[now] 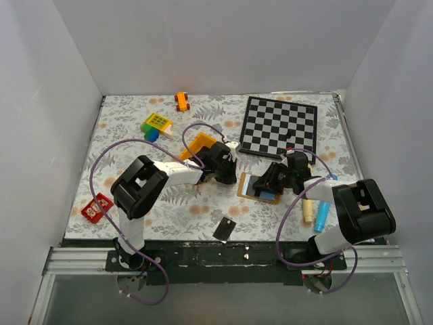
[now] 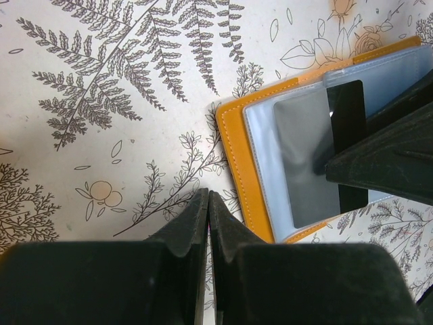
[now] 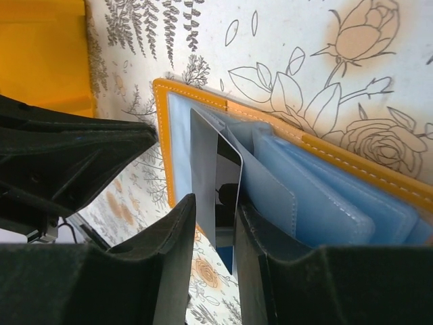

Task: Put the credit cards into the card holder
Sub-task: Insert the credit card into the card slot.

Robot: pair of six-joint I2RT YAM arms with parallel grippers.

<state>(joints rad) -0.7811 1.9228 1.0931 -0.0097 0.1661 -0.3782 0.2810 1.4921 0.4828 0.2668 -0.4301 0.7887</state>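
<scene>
The credit card [image 3: 206,172], between seemingly parted jaws of the right gripper [image 3: 215,203], is being slotted into the card holder [image 3: 338,203], square alignment being needed.

card holder [image 1: 249,186] open; loose credit card [image 1: 224,228] apart, nearer front.

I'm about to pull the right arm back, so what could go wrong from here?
1. The credit card sits only partly inside the card holder, and the right gripper has its jaws apart; it may tip or drag out on withdrawal.
2. The left gripper is shut beside the holder, not pressing it, so it could slide.
3. The second card lies flat on the table near its edge: likely hard to pinch.
</scene>
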